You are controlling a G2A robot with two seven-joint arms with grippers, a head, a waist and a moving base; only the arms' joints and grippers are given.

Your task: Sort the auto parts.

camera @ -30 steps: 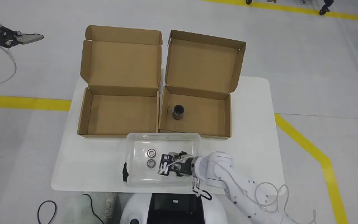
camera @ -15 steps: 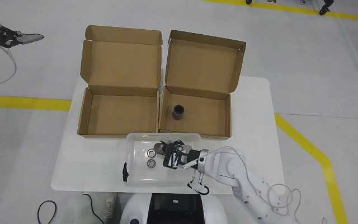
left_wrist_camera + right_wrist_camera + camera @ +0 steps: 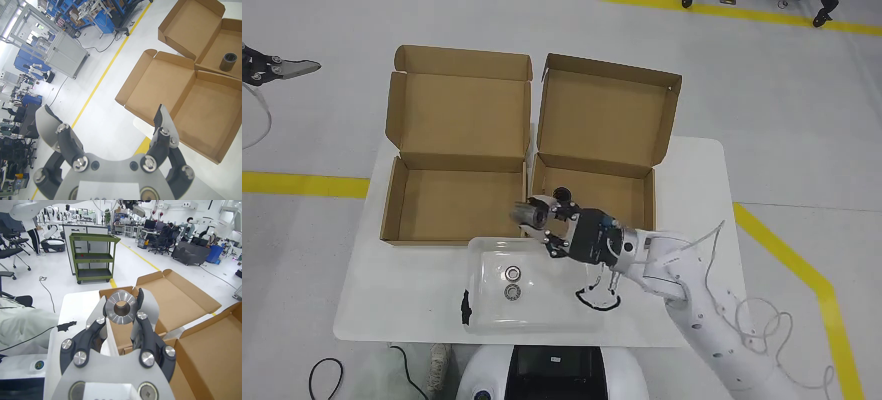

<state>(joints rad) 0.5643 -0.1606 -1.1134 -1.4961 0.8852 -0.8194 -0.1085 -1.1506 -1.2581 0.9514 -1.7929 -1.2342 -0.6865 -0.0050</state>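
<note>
My right gripper [image 3: 122, 308] [image 3: 534, 215] is shut on a silver metal sleeve [image 3: 121, 309] [image 3: 528, 214], held in the air above the near edge of the two cardboard boxes. A dark cylinder [image 3: 561, 197] [image 3: 228, 62] stands in the right box [image 3: 620, 215]. The left box [image 3: 447, 205] [image 3: 198, 113] holds nothing. Two ring bearings [image 3: 512, 281] lie in the clear plastic tray [image 3: 482, 300] at the table's front. My left gripper [image 3: 105, 115] [image 3: 282, 68] hangs open and empty, off the table to the far left above the floor.
A black scrap [image 3: 465, 306] lies at the tray's left edge, and a black cable loop [image 3: 594, 297] hangs from my right wrist. The white table [image 3: 692, 200] has bare room to the right of the boxes. A green cart [image 3: 93, 256] stands on the floor beyond.
My right gripper has risen out of the tray with the metal sleeve and moved toward the boxes. The left arm has stayed still.
</note>
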